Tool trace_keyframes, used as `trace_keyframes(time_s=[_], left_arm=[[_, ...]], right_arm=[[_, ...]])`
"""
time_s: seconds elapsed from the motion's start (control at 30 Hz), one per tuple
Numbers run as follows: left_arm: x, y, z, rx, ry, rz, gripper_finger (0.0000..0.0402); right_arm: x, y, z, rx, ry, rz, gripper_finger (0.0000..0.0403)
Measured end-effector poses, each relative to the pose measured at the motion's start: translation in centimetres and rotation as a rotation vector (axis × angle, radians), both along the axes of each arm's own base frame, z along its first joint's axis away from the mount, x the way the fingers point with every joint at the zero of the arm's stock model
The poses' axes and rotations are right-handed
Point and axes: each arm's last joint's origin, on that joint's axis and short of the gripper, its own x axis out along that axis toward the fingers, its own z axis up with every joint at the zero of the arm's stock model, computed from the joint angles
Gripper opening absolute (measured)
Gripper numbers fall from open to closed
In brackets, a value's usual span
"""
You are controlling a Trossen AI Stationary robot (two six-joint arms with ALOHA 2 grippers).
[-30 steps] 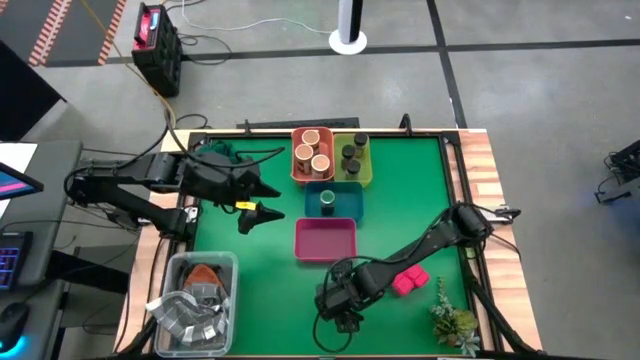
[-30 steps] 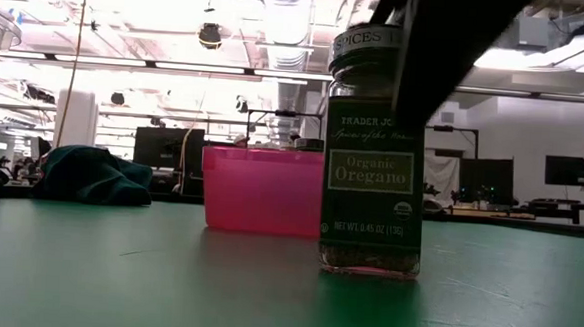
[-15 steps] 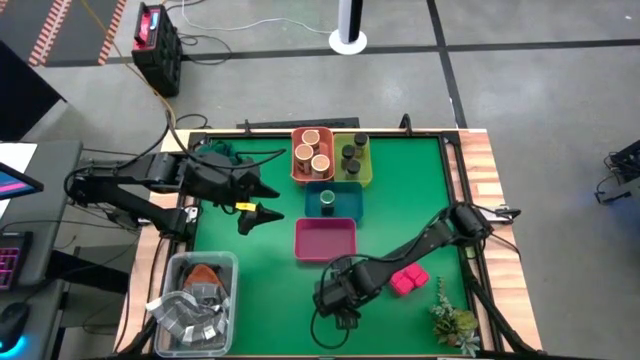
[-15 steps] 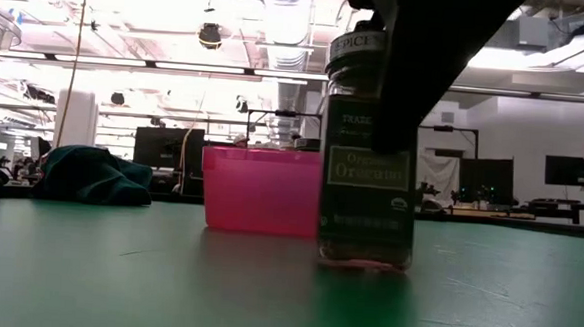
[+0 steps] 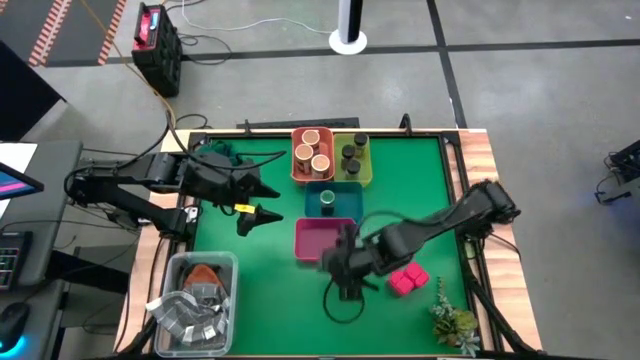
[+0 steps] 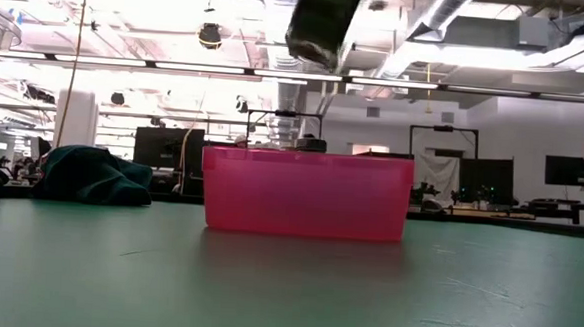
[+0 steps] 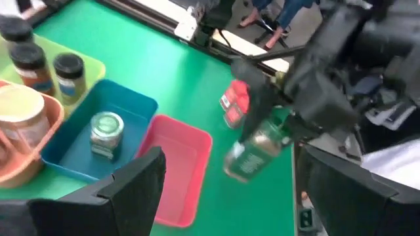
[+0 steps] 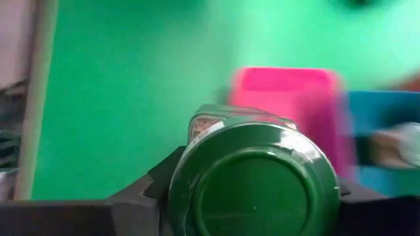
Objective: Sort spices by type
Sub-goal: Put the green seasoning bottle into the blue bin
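The green-lidded glass oregano jar (image 7: 252, 149), standing on the green surface (image 5: 260, 290) a second ago, has been lifted by the right gripper (image 5: 345, 262), fingers clamped on it, toward the blue tray (image 5: 335, 186); the left gripper (image 5: 262, 200) waits with fingers spread.

**No legible lettering in view**

You won't find any readable text here: the label on the green-lidded jar (image 7: 252, 149) carried above the surface is blurred, the jars in the trays show labels too small to make out, and nothing in the room behind can be read either.
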Motion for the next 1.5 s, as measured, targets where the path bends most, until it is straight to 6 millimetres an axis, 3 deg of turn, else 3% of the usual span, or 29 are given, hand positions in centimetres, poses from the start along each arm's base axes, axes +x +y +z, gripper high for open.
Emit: trace_keyframes(time_s=[0.1, 0.2, 0.4, 0.6, 0.9, 1.1, 1.5], left_arm=[[0.2, 0.1, 0.2, 0.026, -0.029, 0.018, 0.0329], [0.7, -0.1, 0.3, 0.054, -0.053, 0.033, 0.0329], [0.7, -1.2, 0.1, 0.137, -0.047, 0.045, 0.0329], [0.2, -2.6, -0.1, 0.216, -0.033, 0.04, 0.0329], [-0.4, -3.4, -3.6, 0.22, 0.018, 0.05, 0.0329], [-0.9, -3.3, -4.5, 0.162, -0.032, 0.069, 0.0329], [-0.8, -3.1, -4.8, 0.167, -0.056, 0.074, 0.0329]], right_arm=[[-0.5, -3.3, 1.1, -0.088, 0.016, -0.108, 0.0222], [-0.4, -6.7, 0.9, -0.127, 0.092, -0.202, 0.0222], [-0.2, -12.3, -0.5, -0.132, 0.207, -0.34, 0.0222], [-0.3, -16.0, -2.8, -0.061, 0.278, -0.354, 0.0222], [-0.2, -18.9, -7.2, 0.023, 0.249, -0.393, 0.0226], [-0.6, -20.3, -9.0, 0.087, 0.239, -0.431, 0.0245], [-0.8, -21.0, -9.6, 0.184, 0.246, -0.424, 0.0252]])
